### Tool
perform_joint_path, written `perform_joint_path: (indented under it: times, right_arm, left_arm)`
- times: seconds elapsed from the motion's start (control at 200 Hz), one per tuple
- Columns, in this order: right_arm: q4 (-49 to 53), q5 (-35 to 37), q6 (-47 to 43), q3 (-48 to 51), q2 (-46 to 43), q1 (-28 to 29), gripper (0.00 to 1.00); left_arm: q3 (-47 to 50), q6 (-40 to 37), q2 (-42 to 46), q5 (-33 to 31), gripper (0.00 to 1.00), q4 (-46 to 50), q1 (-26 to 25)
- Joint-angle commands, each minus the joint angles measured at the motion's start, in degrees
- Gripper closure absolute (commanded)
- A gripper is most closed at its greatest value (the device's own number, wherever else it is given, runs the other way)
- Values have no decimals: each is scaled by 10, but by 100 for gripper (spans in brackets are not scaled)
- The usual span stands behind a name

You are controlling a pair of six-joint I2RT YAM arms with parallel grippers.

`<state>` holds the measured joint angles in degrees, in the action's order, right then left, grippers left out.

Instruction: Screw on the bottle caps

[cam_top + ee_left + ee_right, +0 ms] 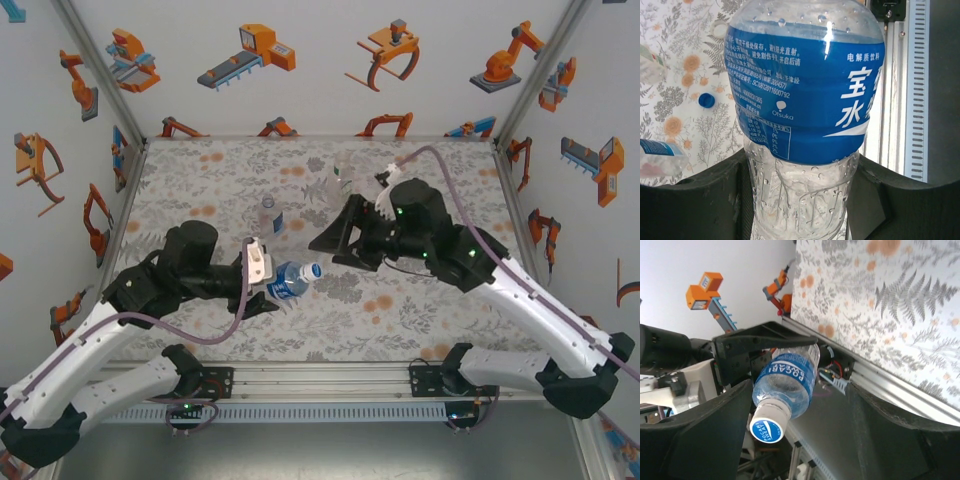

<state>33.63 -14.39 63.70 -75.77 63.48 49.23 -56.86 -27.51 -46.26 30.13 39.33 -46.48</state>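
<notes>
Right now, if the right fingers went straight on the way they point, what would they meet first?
Probably the cap of the blue-label bottle held by the left fingers; it lies just ahead of the open right fingers, though depth is unclear.

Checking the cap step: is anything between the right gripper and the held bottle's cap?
Nothing visible. The cap, on the bottle in the left gripper, sits just ahead of the right gripper's open jaws.
</notes>
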Motion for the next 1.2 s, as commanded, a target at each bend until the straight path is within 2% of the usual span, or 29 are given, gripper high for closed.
perform_joint_path:
  times: [0.0,0.23,0.481,0.636,0.776,0.936,1.197]
  right_arm:
    - [-12,-33,-99,-35,-18,-21,33]
    - [-78,-101,-321,-49,-25,-32,36]
    - [-146,-231,-553,-8,-51,-31,48]
    - [-107,-289,-700,-1,-57,-30,49]
    - [-62,-315,-802,4,-59,-16,44]
    - [-27,-267,-874,12,-53,30,43]
    - [-51,-238,-879,23,-42,52,46]
  left_arm:
    - [11,13,10,20,100,-16,-3]
    - [9,18,13,16,100,-17,-3]
    - [11,19,6,21,100,-16,-3]
    - [7,17,-4,41,100,-12,-3]
    - [3,20,-9,52,100,-12,-3]
    - [-3,22,-13,57,100,-8,-3]
    - [-5,27,-9,58,100,-6,-3]
